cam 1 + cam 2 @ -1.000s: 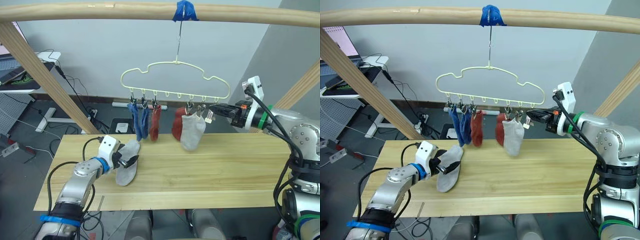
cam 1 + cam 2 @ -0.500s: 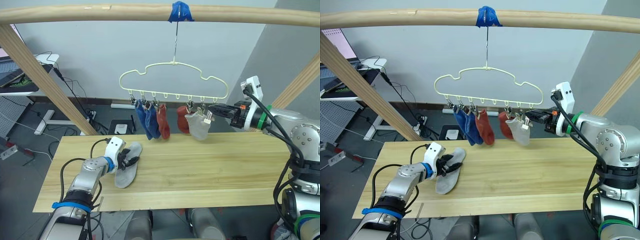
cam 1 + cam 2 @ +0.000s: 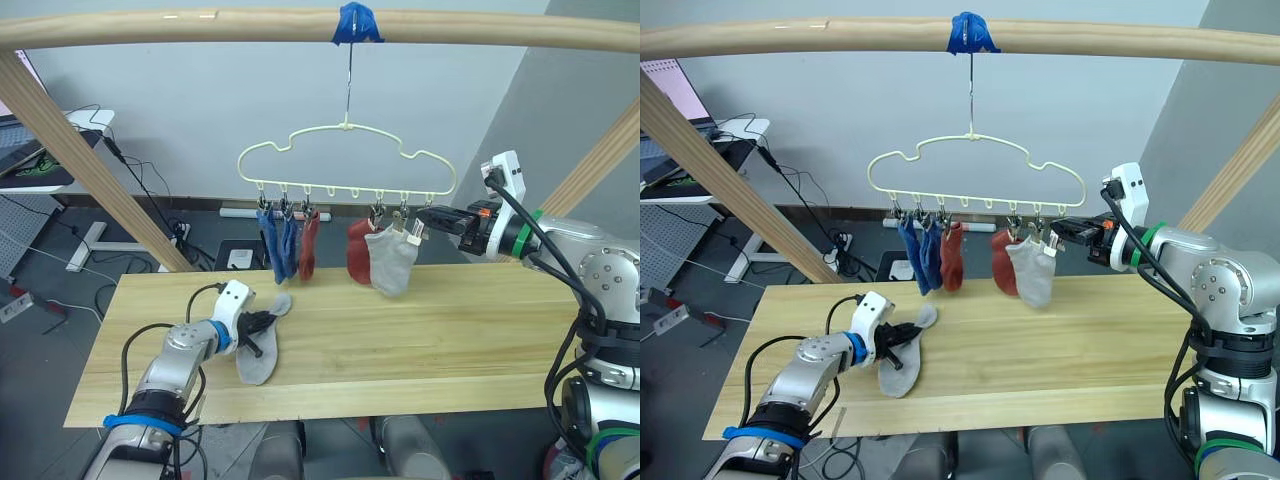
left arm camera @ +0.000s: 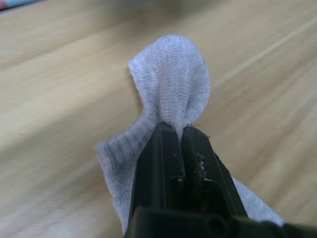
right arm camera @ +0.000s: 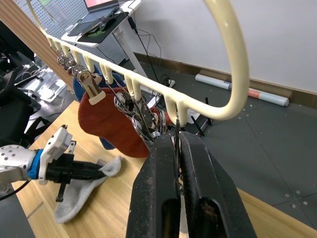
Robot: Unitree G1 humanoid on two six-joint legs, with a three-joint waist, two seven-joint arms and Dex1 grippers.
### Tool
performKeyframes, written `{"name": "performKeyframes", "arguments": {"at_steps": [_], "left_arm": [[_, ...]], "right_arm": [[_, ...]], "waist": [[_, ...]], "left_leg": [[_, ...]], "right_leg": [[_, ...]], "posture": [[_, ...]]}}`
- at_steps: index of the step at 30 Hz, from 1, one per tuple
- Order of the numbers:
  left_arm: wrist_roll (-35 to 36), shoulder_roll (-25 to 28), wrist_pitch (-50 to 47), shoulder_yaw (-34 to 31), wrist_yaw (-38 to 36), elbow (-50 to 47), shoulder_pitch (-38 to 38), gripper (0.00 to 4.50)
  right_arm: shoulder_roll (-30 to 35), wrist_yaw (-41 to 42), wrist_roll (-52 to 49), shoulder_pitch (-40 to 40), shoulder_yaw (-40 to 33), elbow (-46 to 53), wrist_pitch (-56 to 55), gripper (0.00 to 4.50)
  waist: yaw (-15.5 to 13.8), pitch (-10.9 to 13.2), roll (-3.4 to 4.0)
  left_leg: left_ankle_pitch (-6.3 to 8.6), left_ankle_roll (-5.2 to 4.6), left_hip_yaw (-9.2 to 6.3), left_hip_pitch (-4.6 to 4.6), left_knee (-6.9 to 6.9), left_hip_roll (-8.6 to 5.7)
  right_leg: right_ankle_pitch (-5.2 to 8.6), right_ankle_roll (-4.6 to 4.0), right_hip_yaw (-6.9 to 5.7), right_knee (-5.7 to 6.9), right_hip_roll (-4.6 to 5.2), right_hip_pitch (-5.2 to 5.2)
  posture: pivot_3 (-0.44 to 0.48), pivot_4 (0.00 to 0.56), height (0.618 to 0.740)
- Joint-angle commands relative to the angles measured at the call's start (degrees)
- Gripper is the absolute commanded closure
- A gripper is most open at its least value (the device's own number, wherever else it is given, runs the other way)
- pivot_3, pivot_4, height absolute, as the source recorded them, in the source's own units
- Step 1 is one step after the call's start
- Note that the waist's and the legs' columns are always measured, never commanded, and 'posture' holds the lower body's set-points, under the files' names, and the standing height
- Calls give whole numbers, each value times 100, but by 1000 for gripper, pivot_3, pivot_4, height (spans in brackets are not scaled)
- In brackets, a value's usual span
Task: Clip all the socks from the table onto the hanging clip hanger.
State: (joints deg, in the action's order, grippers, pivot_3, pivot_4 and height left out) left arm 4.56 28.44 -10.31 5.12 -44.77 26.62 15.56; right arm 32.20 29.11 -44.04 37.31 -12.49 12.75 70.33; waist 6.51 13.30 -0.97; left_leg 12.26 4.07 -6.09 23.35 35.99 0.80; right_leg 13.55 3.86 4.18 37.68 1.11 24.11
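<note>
Lower left of frame, the left gripper (image 3: 262, 322) is pinched tight on the light grey sock (image 3: 258, 352) lying on the table (image 3: 420, 340). Further back, right of centre, the right gripper (image 3: 424, 214) is clamped on an end clip (image 3: 417, 232) of the clip hanger (image 3: 345, 160).

I can read no text, label, brand, number or sign anywhere here: nothing legible on the worktop (image 3: 420, 330), on the socks, on the clip hanger (image 3: 346, 165), or on my own arms.
</note>
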Motion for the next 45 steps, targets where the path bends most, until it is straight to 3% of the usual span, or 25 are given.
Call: {"name": "performKeyframes", "arguments": {"at_steps": [1,6,10,16,22,33,45], "left_arm": [[296,138,-367,74,-397,-1422,-549,4471],[1405,270,-1106,38,-1101,-3766,-1054,4471],[1718,110,-1138,168,-1138,-4496,-736,4471],[1467,-492,-869,577,-796,-4349,-71,4471],[1184,-887,-579,885,-641,-3858,427,4471],[880,-1127,-277,991,-437,-3441,773,4471],[900,-1255,154,768,-209,-3213,984,4471]], "right_arm": [[11,-4,-176,133,-191,28,25,4500],[34,-60,-548,262,-570,-190,620,4500],[-171,-375,-885,528,-1044,-485,1278,4500],[-812,-905,-1266,919,-1777,-561,2180,4500],[-903,-1367,-1971,833,-1832,-494,2217,4500],[-953,-2232,-2824,793,-1889,-624,2217,4500],[-936,-2550,-3056,714,-1765,-610,2165,4500]], "waist": [[6,1,-1],[-23,7,-4],[-37,7,-4],[26,7,-4],[26,8,-1],[156,8,-1],[160,8,0]], "left_leg": [[0,0,1,2,-1,1],[0,0,-3,8,-2,3],[-2,-2,6,8,4,3],[-4,-7,11,9,2,3],[-4,-8,10,13,-1,2],[-4,-9,10,13,-1,3],[-5,-9,10,13,0,3]], "right_leg": [[0,-1,1,-1,-1,2],[3,-4,-1,-1,0,6],[3,-3,0,-1,1,2],[2,-2,3,0,-3,4],[4,-1,1,-3,-2,5],[4,0,3,-1,-3,6],[4,1,3,-1,-4,6]], "posture": [[-153,210,740],[-142,211,740],[-143,208,740],[-148,206,740],[-165,200,740],[-171,196,740],[-169,191,740]]}}
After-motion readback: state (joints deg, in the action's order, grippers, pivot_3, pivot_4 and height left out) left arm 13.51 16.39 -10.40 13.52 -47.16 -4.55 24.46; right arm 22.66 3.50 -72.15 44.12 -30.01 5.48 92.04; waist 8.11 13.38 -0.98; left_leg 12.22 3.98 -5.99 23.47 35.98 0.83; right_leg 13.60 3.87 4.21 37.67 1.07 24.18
